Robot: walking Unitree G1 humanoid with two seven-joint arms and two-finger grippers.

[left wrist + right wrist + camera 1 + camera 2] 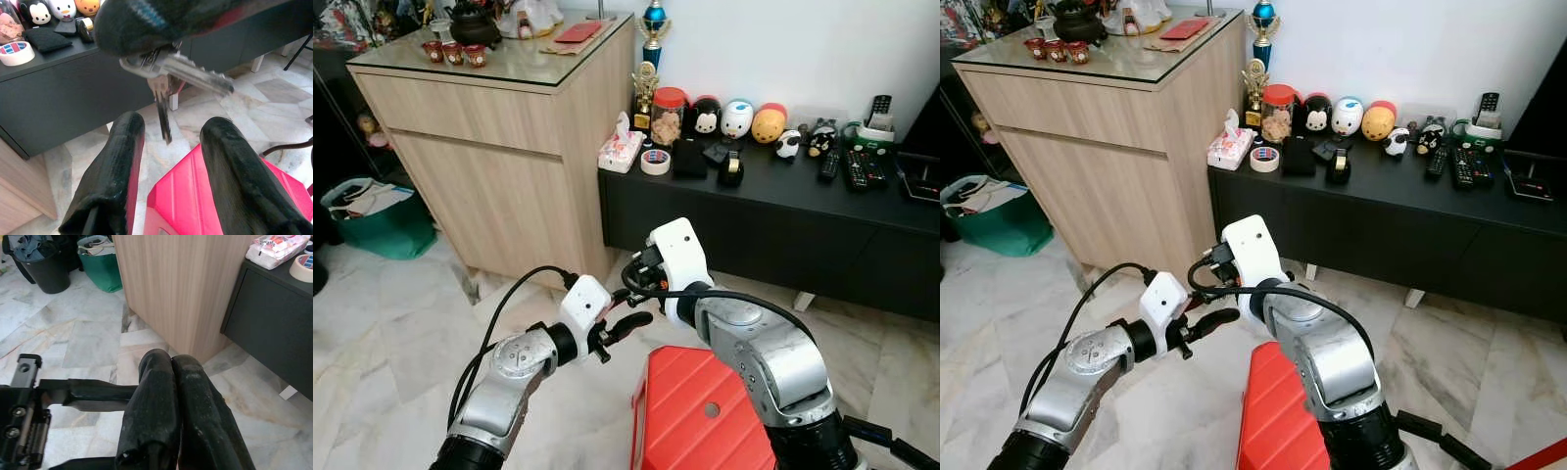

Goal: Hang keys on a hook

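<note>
Both silver arms are bent inward in front of the robot above the marble floor [382, 323], so that the left hand [171, 161] and the right hand [171, 367] are brought together over a red stool [695, 411]. The right hand is clenched, with a bunch of silver keys [181, 73] pinched at its fingertips, while the left hand is spread wide just beneath them. The keys are seen on a metal ring, one blade hanging straight down between the left fingers [117, 166] and another jutting sideways, before a black bench [783, 215].
</note>
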